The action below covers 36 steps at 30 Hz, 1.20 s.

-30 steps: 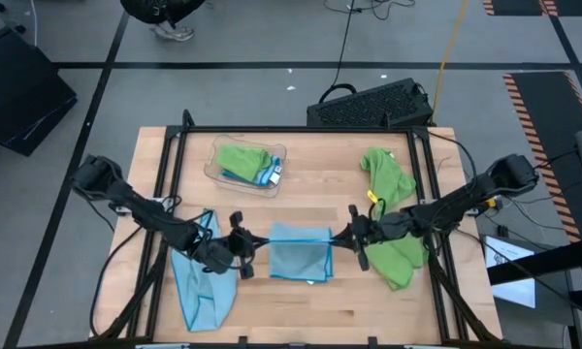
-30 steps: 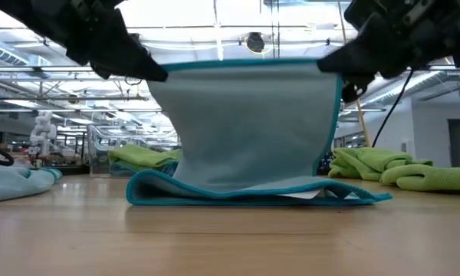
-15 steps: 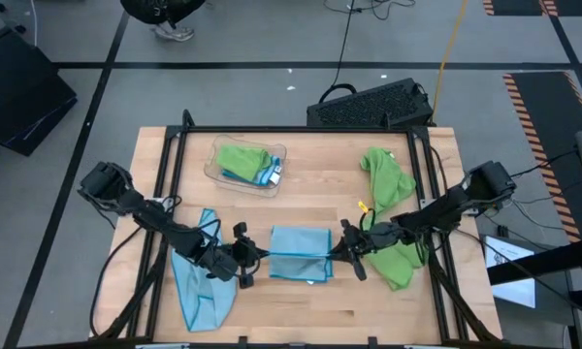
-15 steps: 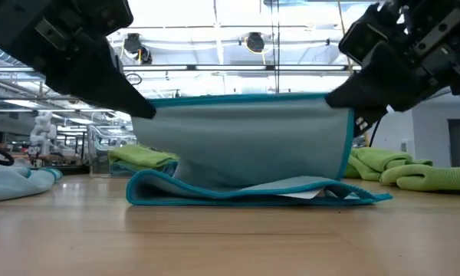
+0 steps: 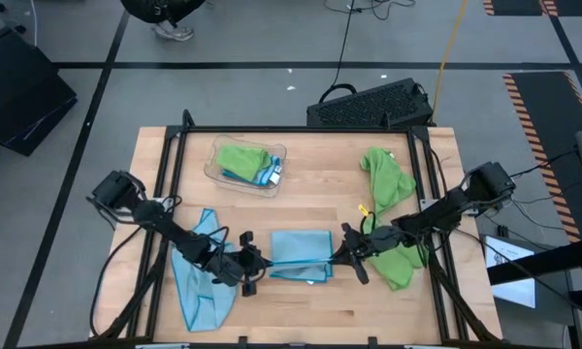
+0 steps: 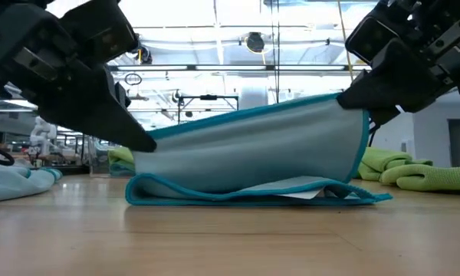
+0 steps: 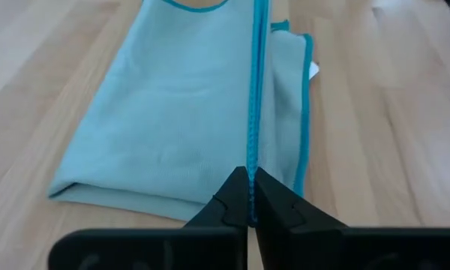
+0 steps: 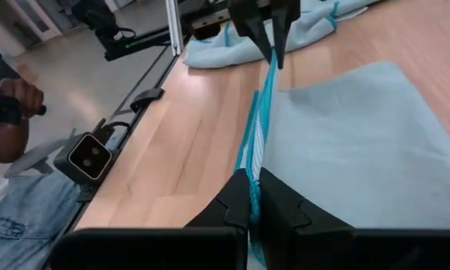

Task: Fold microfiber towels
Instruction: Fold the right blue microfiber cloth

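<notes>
A light blue microfiber towel (image 5: 301,254) with a teal hem lies at the table's middle near the front. Its lower layer (image 6: 245,190) rests on the wood and its upper layer (image 6: 253,149) is raised above it. My left gripper (image 5: 256,263) is shut on the raised edge's left end, and my right gripper (image 5: 340,254) is shut on its right end. In the low view the left gripper (image 6: 149,145) sits lower than the right gripper (image 6: 346,98), so the held edge slopes. My left gripper pinches the raised teal hem (image 7: 252,176) at its left corner between its two fingers, slanting down from the table's left. The hem runs drawn straight toward the other gripper. The towel's lower layer stays on the table. My right gripper pinches the same hem (image 8: 256,161) at its right corner between its two fingers, coming nearly level from the table's right. The corner is lifted clear. The cloth below it curves down to the fold on the table (image 6: 353,192).
A clear tray (image 5: 218,171) at the back left holds green and blue cloths. Green towels (image 5: 388,179) lie at the right, another blue towel (image 5: 202,286) at the left. A small camera (image 8: 88,157) sits at the near edge, with a person's hand (image 8: 15,94) beyond it.
Both grippers have gone down and toward the table's near edge, still shut on the hem. The towel's raised layer has sunk over the lower layer. The left end has dropped more than the right, so the edge now slopes. The bottom layer has stayed put.
</notes>
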Each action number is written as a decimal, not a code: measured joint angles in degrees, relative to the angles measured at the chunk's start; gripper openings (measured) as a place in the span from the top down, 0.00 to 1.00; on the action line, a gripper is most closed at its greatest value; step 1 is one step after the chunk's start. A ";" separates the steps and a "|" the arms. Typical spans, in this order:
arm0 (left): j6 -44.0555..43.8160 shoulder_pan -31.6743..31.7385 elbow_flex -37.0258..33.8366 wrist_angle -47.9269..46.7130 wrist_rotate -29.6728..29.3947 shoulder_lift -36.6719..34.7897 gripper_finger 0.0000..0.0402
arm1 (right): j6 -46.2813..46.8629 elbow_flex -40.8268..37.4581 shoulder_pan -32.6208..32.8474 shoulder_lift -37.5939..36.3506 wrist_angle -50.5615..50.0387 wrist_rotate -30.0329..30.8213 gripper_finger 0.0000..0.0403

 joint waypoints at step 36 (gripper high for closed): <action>26.09 10.37 0.23 -4.37 -16.44 -19.00 0.98 | -14.36 3.48 -9.79 -19.94 -19.13 4.46 0.99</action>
